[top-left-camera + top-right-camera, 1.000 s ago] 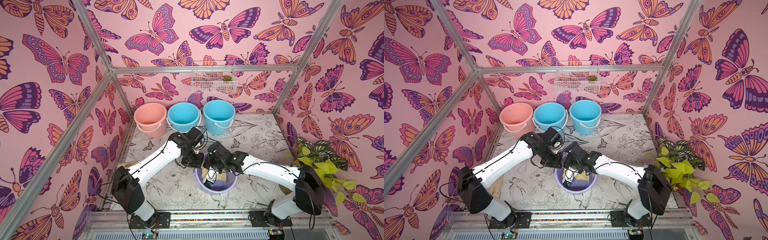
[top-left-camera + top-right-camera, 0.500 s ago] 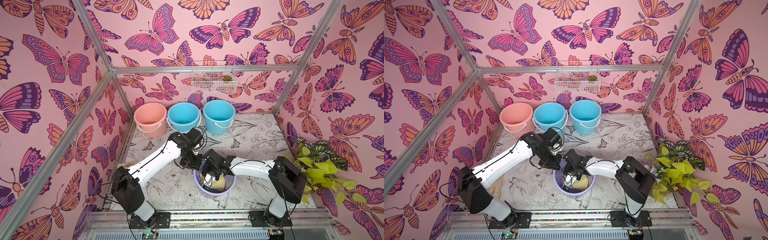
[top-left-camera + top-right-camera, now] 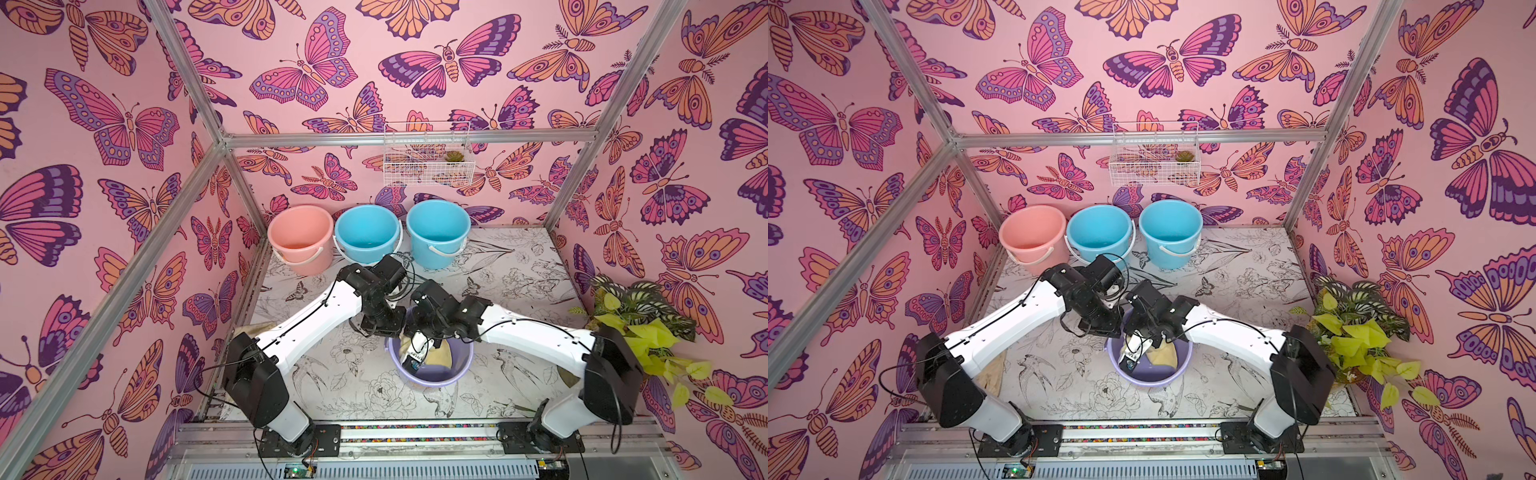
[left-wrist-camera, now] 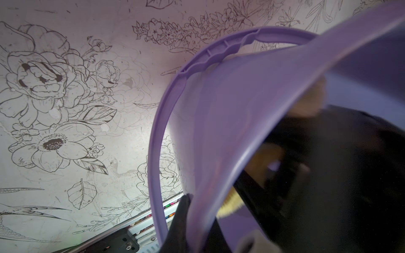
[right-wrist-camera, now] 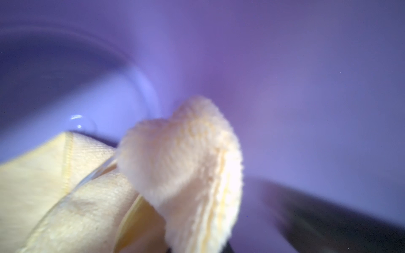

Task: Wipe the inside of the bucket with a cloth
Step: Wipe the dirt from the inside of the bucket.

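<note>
We count four buckets: one pink bucket (image 3: 301, 257), two blue buckets (image 3: 368, 254) at twelve o'clock, one purple bucket (image 3: 441, 377) toward six. One cloth (image 3: 441, 356) lies inside it, pinched in the closed right gripper (image 3: 414, 360), bunching out at five o'clock of its fingers (image 3: 417, 352). The left gripper (image 3: 388, 332) clamps the purple rim.

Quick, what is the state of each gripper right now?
Left gripper: closed on the rim of the purple bucket.
Right gripper: closed, holding the yellow cloth inside the bucket.
</note>
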Robot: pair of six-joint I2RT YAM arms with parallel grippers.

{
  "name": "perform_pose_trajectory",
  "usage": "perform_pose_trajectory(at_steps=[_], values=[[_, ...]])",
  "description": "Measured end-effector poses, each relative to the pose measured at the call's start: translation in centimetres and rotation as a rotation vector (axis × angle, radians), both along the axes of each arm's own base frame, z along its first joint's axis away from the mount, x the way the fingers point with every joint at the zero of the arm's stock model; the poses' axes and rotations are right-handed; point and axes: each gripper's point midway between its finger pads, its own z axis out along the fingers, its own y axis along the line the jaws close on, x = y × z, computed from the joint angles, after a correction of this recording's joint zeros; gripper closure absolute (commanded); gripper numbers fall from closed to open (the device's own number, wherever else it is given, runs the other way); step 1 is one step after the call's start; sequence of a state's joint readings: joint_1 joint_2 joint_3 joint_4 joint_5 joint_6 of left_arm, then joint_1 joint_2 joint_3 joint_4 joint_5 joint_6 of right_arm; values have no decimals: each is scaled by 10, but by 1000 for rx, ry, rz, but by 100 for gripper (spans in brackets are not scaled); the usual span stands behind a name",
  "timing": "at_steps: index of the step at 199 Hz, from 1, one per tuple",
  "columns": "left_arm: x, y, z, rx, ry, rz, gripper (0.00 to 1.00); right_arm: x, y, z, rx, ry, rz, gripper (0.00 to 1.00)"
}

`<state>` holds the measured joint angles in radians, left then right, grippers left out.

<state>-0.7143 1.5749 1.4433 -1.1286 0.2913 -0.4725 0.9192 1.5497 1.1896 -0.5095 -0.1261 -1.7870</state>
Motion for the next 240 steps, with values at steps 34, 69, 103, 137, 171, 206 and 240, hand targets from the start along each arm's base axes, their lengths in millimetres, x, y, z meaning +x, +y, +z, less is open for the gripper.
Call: perform_pose_trajectory(at_steps=[34,69,103,137,171,206,240], values=[[7,-5,3,-19,-24,15,100,-1,-9,56,52,-59,-22,100],[9,-6,5,-22,-33,29,100,-8,-31,78,20,-74,-61,100],[11,-5,5,-17,-37,37,100,-10,-52,76,-39,-74,-118,100],[11,-5,5,-16,-38,38,100,-8,-67,53,-90,-44,-163,100],[11,-5,5,-15,-37,41,100,-6,-77,20,-138,11,-197,100],[11,-5,5,-16,-36,45,100,1,-73,-12,-125,62,-221,100],[12,-5,6,-19,-38,47,100,4,-67,-44,-110,127,-244,100]])
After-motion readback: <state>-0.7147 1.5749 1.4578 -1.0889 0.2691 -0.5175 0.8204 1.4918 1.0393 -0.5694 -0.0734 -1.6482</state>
